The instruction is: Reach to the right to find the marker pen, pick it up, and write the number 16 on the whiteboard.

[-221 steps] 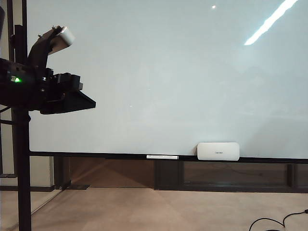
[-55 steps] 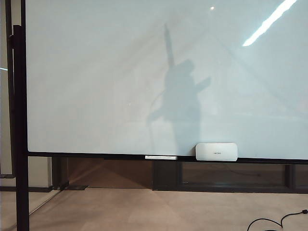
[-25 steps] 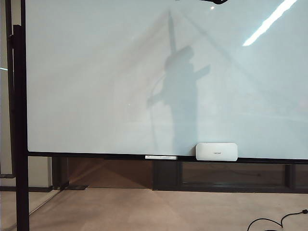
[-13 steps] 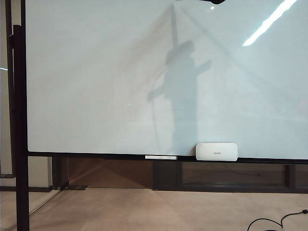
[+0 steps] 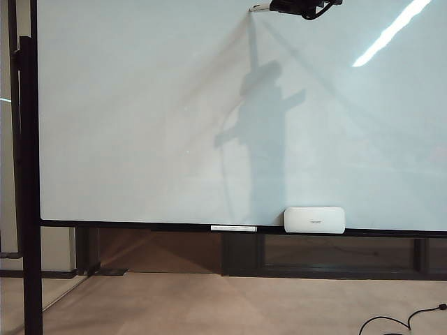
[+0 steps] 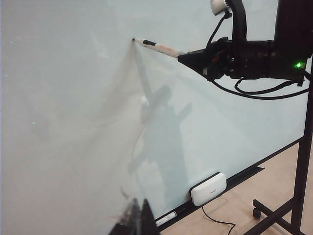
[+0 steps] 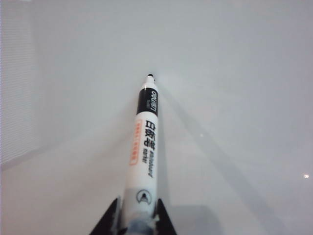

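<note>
One slim marker pen point(image 7: 145, 142), glossy whiteboard point(image 5: 140, 105)

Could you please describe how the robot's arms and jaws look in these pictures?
The right gripper sits on a black, boxy wrist that tapers to a dark wedge. A small green light glows on the body, black cables loop beneath it, and a grey-white camera head sits on a black stalk above. Of the left gripper, only dark pointed jaw tips show.

The right gripper point(image 7: 133, 220) has its jaws closed on the rear of the marker pen point(image 7: 145, 142). The white barrel carries a black collar and orange-red lettering. Its small dark tip points at the whiteboard point(image 7: 234, 73), at or just off the glossy white surface; contact cannot be confirmed
</note>
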Controlling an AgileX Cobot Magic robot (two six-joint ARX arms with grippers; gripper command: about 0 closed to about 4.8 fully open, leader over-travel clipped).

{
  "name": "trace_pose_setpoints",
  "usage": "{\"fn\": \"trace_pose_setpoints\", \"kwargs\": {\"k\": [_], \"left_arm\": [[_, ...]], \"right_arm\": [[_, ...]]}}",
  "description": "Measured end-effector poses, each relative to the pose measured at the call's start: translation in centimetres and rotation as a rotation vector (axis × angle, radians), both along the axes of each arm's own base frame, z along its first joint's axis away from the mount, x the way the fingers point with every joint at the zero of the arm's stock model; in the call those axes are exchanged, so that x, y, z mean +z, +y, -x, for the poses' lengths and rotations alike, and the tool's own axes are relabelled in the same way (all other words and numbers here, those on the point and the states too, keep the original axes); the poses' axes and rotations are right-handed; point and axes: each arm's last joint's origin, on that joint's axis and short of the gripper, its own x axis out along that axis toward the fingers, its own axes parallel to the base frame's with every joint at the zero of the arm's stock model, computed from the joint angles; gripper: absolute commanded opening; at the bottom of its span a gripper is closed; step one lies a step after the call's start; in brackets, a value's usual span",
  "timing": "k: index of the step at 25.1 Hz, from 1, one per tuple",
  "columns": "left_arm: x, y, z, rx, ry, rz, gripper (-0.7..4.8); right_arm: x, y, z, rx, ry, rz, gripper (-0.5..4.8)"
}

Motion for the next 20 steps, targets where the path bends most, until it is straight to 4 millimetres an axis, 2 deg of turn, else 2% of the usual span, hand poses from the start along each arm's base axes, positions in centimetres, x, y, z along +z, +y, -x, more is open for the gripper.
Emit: {"fn": "trace_pose_setpoints", "kwargs": {"k": [8,20], "left_arm": [[0.1,0.0,0.0,0.002,-0.008,0.000,-0.05],[0.2,0.0,0.0,0.003,-0.028,0.003,-0.05]], "right_arm": [[-0.5,0.1,-0.3,-0.016,0.008,0.014,-0.02],[-3.2,0.2,-0.9,-0.036,0.220,0.086,-0.02]]}}
